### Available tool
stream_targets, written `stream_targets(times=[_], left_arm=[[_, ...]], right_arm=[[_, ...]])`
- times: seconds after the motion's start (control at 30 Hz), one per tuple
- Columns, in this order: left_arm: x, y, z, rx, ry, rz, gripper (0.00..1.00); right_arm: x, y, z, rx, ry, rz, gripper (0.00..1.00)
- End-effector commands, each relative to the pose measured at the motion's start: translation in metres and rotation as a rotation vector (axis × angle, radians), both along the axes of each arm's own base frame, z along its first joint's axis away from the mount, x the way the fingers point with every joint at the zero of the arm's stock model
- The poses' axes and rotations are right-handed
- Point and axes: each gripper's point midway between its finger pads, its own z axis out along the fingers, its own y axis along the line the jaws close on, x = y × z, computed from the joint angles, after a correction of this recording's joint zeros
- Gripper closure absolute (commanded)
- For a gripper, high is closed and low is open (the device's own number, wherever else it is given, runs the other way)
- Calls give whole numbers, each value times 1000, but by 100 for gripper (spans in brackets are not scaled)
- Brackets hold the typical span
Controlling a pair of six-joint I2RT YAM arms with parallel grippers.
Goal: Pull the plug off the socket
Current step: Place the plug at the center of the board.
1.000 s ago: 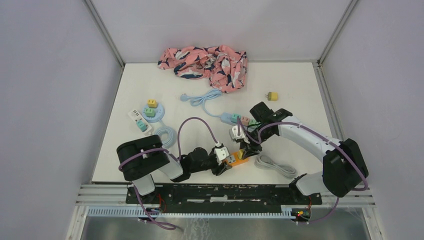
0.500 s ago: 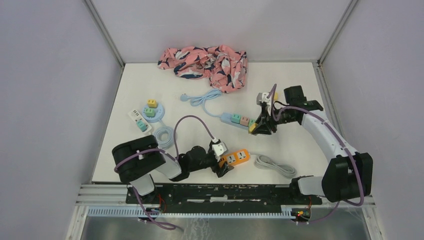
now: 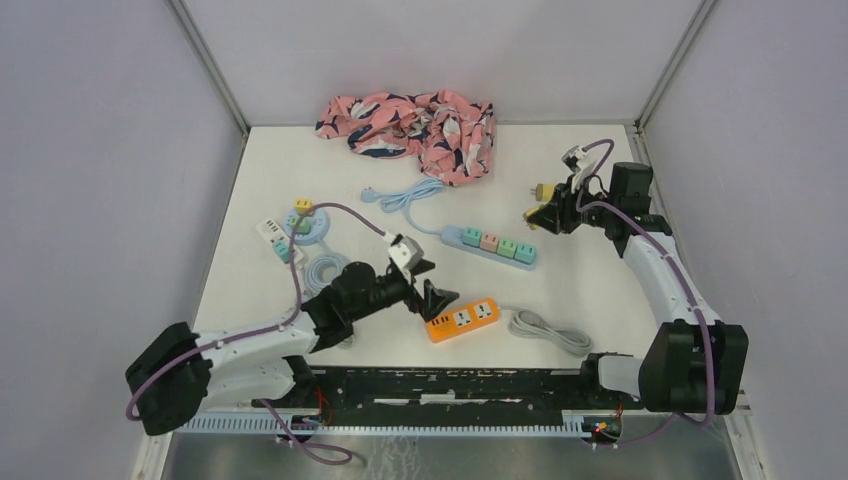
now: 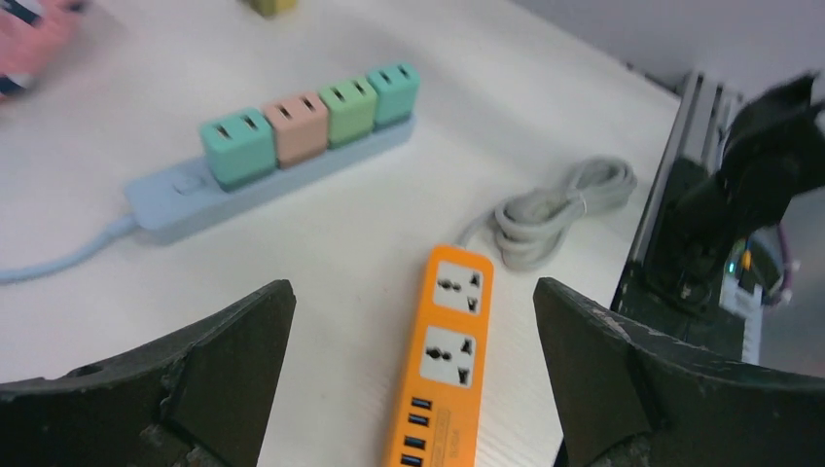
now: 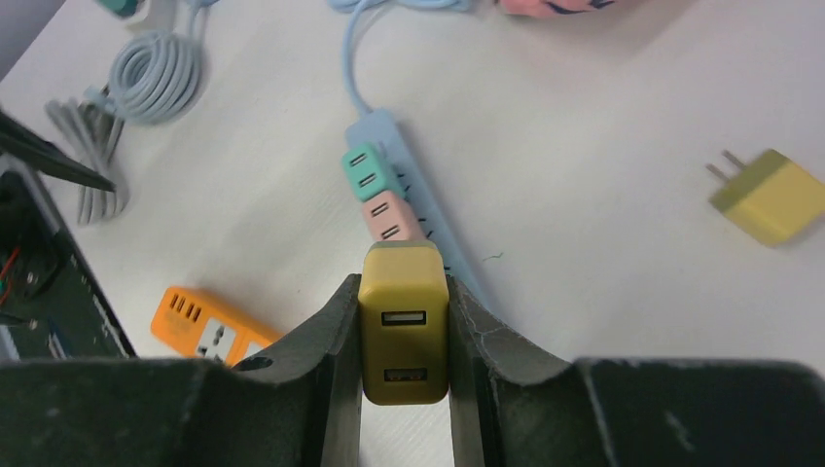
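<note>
The yellow two-port plug (image 5: pixel 404 331) is pinched between the fingers of my right gripper (image 5: pixel 404 292), which is shut on it. That gripper (image 3: pixel 550 212) hangs above the table's far right, well away from the socket. The socket is an orange power strip (image 3: pixel 462 319) lying flat near the front edge, both of its outlets bare (image 4: pixel 448 360). My left gripper (image 3: pixel 425 285) hovers just left of and above the strip. Its jaws stand wide open (image 4: pixel 413 292) with nothing between them.
A blue power strip (image 3: pixel 490 243) with several coloured adapters lies mid-table. A second yellow plug (image 5: pixel 769 199) rests on the table at the far right. A grey coiled cord (image 3: pixel 545 330), a pink floral cloth (image 3: pixel 410 122) and a round light-blue hub (image 3: pixel 300 225) are also present.
My left gripper opened, let go of the orange strip and rose to the back left. My right gripper carried the yellow plug from the strip to the far right.
</note>
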Motion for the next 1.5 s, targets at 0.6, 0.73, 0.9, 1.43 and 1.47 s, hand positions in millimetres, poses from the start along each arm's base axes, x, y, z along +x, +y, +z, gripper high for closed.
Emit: stream_targets(times=[0.6, 0.73, 0.9, 1.43, 1.47], left_arm=[[62, 134, 58, 346, 66, 391, 1], [65, 139, 45, 387, 80, 408, 1], [69, 142, 43, 392, 97, 416, 1], [70, 143, 46, 368, 94, 412, 1], [70, 143, 46, 368, 93, 414, 1]], right_arm=[[142, -64, -17, 193, 196, -643, 87], [143, -81, -36, 230, 249, -694, 86], [143, -91, -60, 283, 347, -731, 86], [147, -98, -124, 292, 551, -809, 73], [146, -97, -126, 294, 560, -805, 71]])
